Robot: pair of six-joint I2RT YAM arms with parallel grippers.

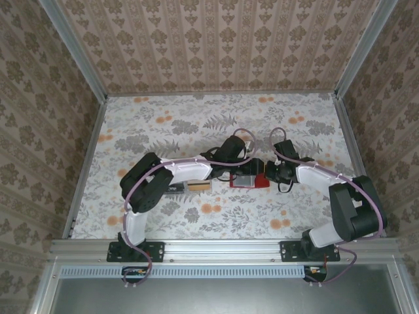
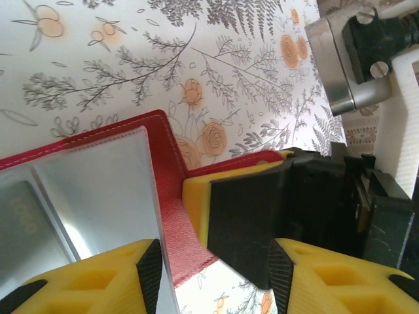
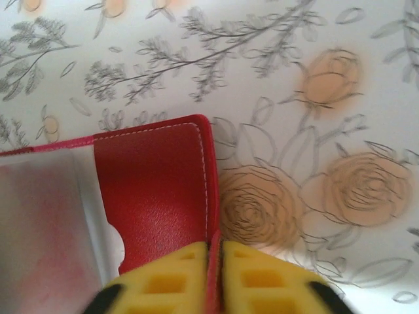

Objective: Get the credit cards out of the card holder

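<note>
Red card holder [image 3: 157,190] lay open on the floral table [image 1: 163,124], its edge pinched by the right gripper [image 3: 215,260], pads nearly together; the left gripper [image 2: 215,271] hung above it with jaws apart, empty. Dark grey credit card [image 2: 19,226] sat behind the clear sleeve [image 2: 98,190]: likely light, stiff and slick, best pinched at an exposed edge and slid out
</note>
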